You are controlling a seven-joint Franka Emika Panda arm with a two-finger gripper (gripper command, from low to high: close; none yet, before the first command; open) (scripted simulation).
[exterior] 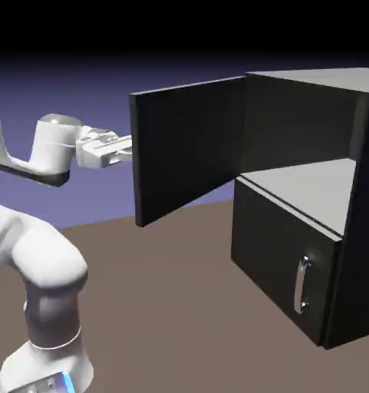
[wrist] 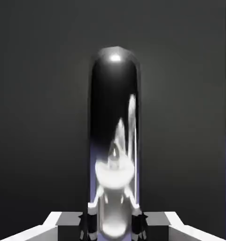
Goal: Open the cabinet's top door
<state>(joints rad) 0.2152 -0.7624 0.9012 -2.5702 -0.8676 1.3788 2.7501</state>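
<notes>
Since the top door [exterior: 187, 146] already stands swung wide from the cabinet [exterior: 310, 199], with the grey shelf [exterior: 314, 188] laid bare, your risk now lies in the grip itself. Your tool [exterior: 124, 150] sits at the door's outer edge, clamped shut on the silver handle [wrist: 115, 136] — the hand view shows the bar running up between the fingers [wrist: 89, 223]. Pull on at an angle that ignores the hinge arc and the bar may slip or twist out. Push the door past its stop and the arm strains against the hinge. Let go carelessly and the fingers may snag the bar — dragging the door back. The lower door [exterior: 283, 261] stays shut; keep clear of it.
</notes>
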